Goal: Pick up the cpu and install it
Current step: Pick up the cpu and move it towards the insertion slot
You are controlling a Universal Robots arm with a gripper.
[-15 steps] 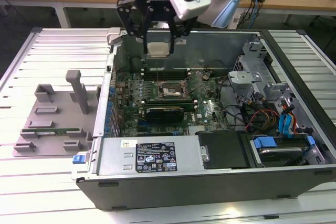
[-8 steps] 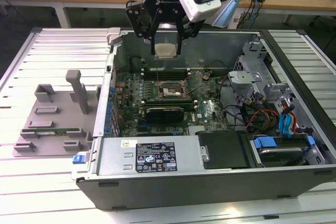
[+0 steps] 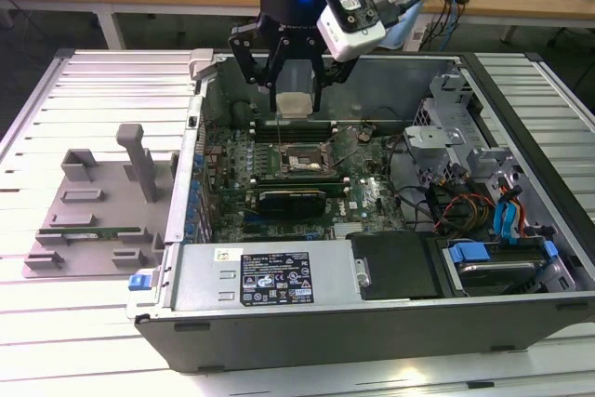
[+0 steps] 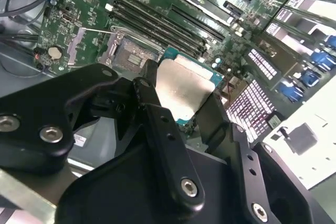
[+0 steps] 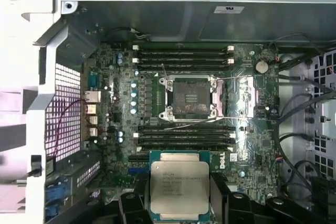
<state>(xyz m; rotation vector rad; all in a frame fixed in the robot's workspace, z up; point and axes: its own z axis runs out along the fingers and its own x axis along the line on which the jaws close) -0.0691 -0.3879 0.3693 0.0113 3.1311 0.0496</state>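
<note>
cpu (image 5: 179, 188): hanging flat between the jaws, metal plate facing the wrist cams, clear above the board.
Jaws: gripper (image 5: 179, 199) is clamping the cpu by two opposite edges; closed only to chip width.
Axis: square chip, no long axis; edges running approx parallel w/ socket frame.
Offset: open socket (image 5: 190, 98) is lying beside the cpu, not under it; memory slots (image 5: 181, 132) sitting between them in first wrist view.
Surround: motherboard (image 5: 252, 145) lying inside open pc case (image 3: 372, 299).
</note>
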